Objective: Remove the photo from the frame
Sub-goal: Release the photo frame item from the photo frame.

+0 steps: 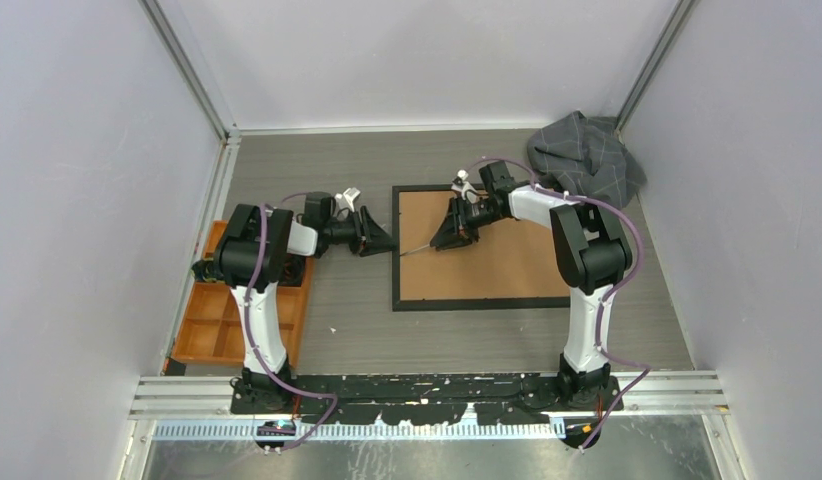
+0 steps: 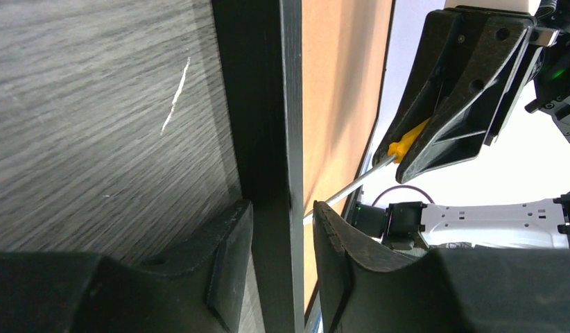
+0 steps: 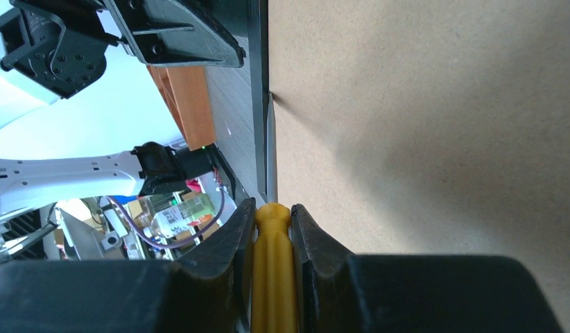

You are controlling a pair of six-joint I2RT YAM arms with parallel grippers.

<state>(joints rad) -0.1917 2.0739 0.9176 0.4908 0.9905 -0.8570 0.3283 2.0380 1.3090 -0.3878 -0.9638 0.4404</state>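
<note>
The frame (image 1: 487,302) lies flat on the table (image 1: 347,300) with its back up, so its brown board (image 1: 507,262) faces the ceiling inside the thin black border. The photo is not in sight from any view (only the back of the frame shows).

The right pincer (image 3: 272,210) hangs over the left part of the board, pressed together on the yellow handle of a screwdriver (image 3: 273,267). The metal shaft runs out toward the frame's left side. Its tip sits at the seam where the board meets the black border.

The left pincer (image 2: 281,211) is at that same left side, reaching in from outside the frame. It is spread, with the black border between its two fingers (image 2: 227,236): one finger is on the outer side over the table, the other on the inner side over the board. A narrow gap shows between the inner finger and the border, so it is not pinching the frame.

An orange tray (image 1: 212,330) lies well to the left of the frame. A grey cloth (image 1: 587,155) is bunched just beyond the frame's far right corner.
</note>
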